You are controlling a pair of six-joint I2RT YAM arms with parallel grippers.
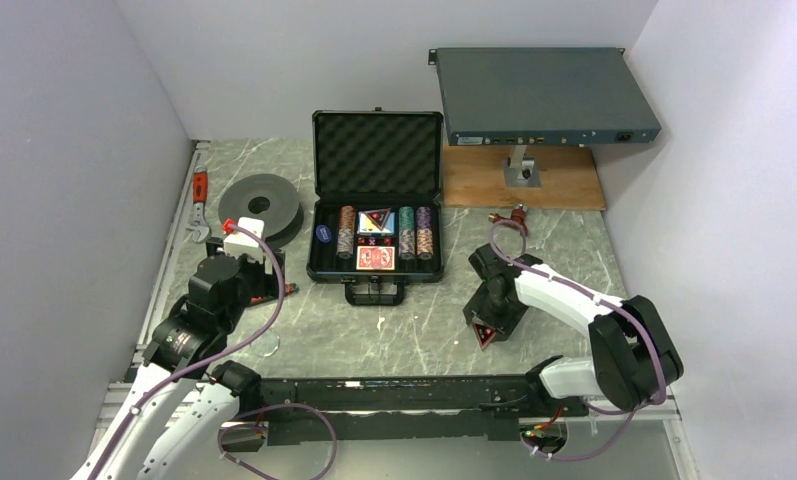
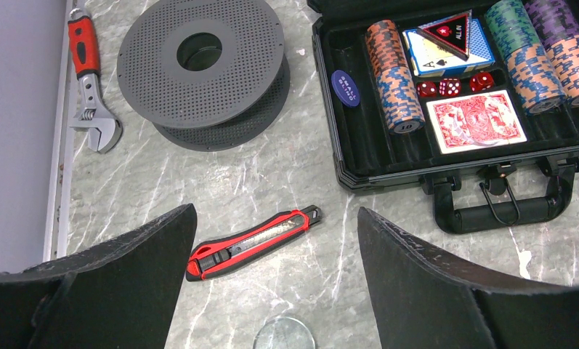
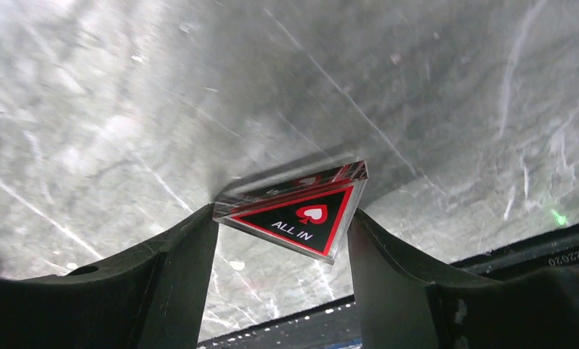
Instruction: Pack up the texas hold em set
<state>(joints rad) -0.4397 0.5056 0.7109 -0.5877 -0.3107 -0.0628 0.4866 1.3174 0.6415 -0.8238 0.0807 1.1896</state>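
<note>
The black briefcase [image 1: 377, 155] lies open mid-table with its foam lid up. In the left wrist view its tray [image 2: 330, 145] holds striped chip stacks [image 2: 394, 80], a red card deck [image 2: 475, 120], a blue deck [image 2: 435, 54] with a triangular marker [image 2: 450, 33] on it, red dice [image 2: 450, 87] and the blue button [image 2: 345, 88]. My right gripper [image 3: 280, 217] is shut on a second red-black "ALL IN" triangular marker [image 3: 301, 214], low over the table right of the case [image 1: 485, 335]. My left gripper [image 2: 275, 211] hangs open and empty left of the case.
A red-black utility knife [image 2: 253, 243] and a round glass lens [image 2: 285, 334] lie under my left gripper. A dark grey spool [image 2: 203, 69] and a red-handled wrench [image 2: 90, 87] lie at the far left. The grey rack-mount box [image 1: 544, 95] stands over a wooden board [image 1: 524, 180] at the back right.
</note>
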